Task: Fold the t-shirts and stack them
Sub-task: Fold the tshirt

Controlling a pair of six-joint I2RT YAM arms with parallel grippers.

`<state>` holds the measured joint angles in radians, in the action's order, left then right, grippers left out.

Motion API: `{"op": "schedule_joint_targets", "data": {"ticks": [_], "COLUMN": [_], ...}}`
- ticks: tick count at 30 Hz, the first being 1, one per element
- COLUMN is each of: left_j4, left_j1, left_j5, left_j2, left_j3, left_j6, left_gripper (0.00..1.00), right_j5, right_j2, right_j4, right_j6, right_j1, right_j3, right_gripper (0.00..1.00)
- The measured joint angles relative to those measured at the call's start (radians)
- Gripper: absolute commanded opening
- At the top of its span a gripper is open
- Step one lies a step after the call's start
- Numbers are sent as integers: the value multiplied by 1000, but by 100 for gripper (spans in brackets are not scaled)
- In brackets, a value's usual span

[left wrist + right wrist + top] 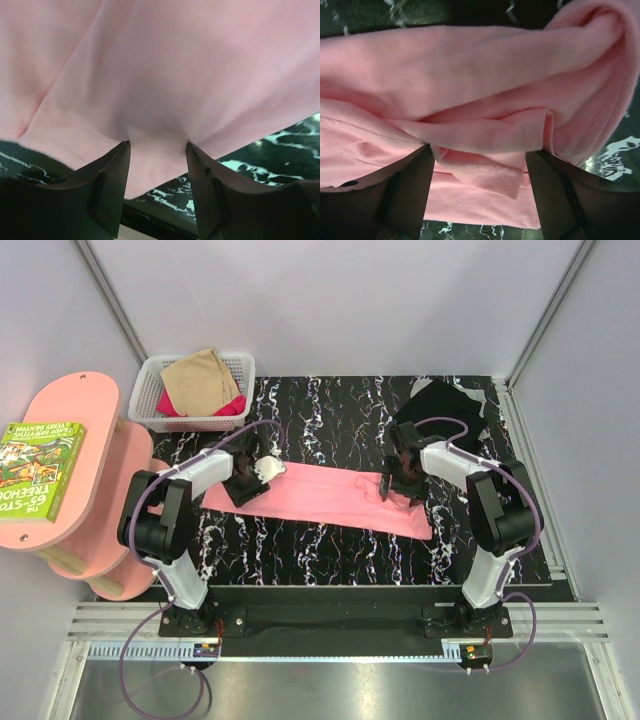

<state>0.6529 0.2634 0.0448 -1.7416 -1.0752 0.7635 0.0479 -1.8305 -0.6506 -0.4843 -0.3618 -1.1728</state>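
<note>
A salmon pink t-shirt [330,497] lies as a long folded strip across the black marbled table [330,420]. My left gripper [252,476] is at its left end. In the left wrist view its jaws [157,145] stand apart, tips pressed onto the pink cloth [160,75], which puckers between them. My right gripper [400,480] is over the strip's right part. Its jaws [480,150] are wide apart around bunched folds and a hem of the shirt [470,65]. A black t-shirt [440,400] lies at the back right. Tan [200,380] and magenta [234,406] shirts lie in the basket.
A white mesh basket [150,405] stands at the back left corner. A pink three-tier side table [85,410] with a green book [40,465] stands left of the table. White walls close in behind and on both sides.
</note>
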Motion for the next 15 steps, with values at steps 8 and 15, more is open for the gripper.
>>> {"op": "schedule_joint_targets", "data": {"ticks": [8, 15], "left_j4": [12, 27], "left_j1": [-127, -114], "left_j5": [4, -11], "left_j2": [18, 10], "left_j3": [-17, -152], "left_j6": [39, 18], "left_gripper": [53, 52], "right_j5": [-6, -28], "right_j2": [-2, 44], "right_j4": [6, 10], "right_j6": [-3, -16], "right_j1": [42, 43], "right_j3": [-1, 29], "right_gripper": [82, 82]}}
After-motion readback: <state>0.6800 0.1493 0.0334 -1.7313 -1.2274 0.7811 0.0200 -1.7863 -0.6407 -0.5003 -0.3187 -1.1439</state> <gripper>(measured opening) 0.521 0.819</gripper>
